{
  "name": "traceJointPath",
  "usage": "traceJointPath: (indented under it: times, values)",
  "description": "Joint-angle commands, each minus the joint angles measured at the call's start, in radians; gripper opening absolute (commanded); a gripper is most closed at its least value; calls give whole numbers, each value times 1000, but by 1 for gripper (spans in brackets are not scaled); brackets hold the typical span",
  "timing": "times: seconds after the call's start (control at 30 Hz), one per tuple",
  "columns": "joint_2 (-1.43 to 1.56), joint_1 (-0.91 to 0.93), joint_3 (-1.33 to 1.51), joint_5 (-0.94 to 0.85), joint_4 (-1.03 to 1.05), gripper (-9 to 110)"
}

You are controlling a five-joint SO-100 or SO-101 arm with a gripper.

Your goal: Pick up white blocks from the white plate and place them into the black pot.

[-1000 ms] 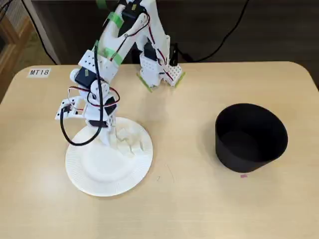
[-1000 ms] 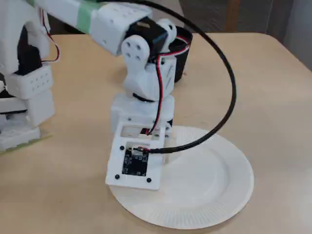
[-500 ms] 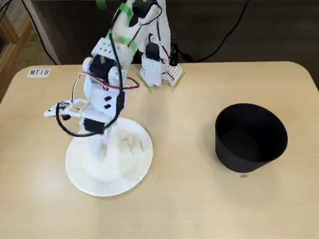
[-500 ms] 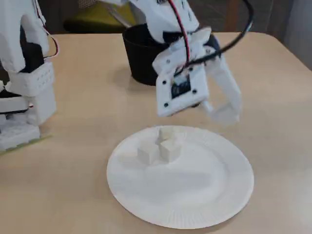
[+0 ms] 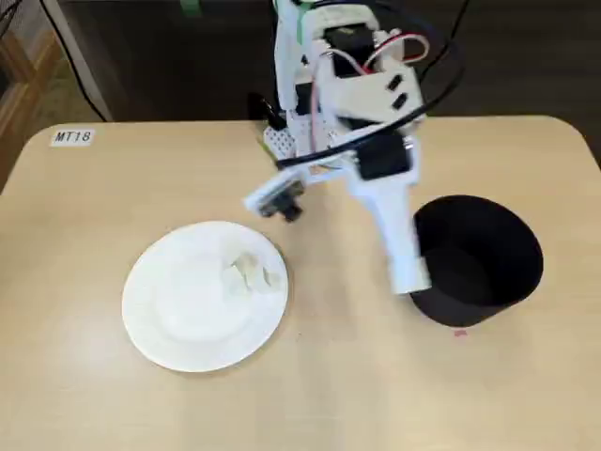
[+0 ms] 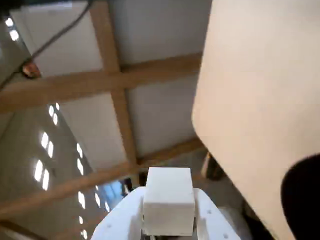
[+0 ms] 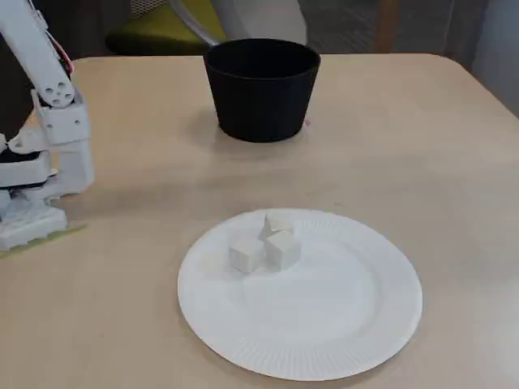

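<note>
Now the carry step is in hand: the pincer [image 6: 168,227] pinches one white block [image 6: 168,201] between its fingers, as the wrist view shows, and the arm is raised beside the black pot [image 5: 479,258]. In a fixed view the pincer's tip [image 5: 410,277] hangs at the pot's left rim, not clearly over the opening. Next, I judge, it must reach further over the pot, then spread to drop the block. Three white blocks [image 7: 265,243] lie clustered on the white plate [image 7: 324,340], well apart from the pincer, across the table [image 7: 422,146].
</note>
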Motion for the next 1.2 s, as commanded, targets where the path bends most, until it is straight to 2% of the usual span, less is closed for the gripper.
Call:
traceJointPath:
  times: [0.0,0.2,0.37,0.4,0.47,0.57,0.67,0.77,0.8,0.97,1.17]
  values:
    - [55,-107,57,-31,15,-2]
    - [38,-196,195,-38,60,-2]
    - [-6,-202,201,-34,64,-2]
    - [-6,-201,201,-32,75,5]
    - [0,-196,201,-25,106,28]
    - [12,-190,199,-12,129,34]
    - [21,-187,199,-20,137,29]
    - [28,-172,179,-31,186,2]
    - [32,-155,172,-37,218,-2]
    - [81,23,117,-74,439,-2]
    - [106,284,98,-130,555,-2]
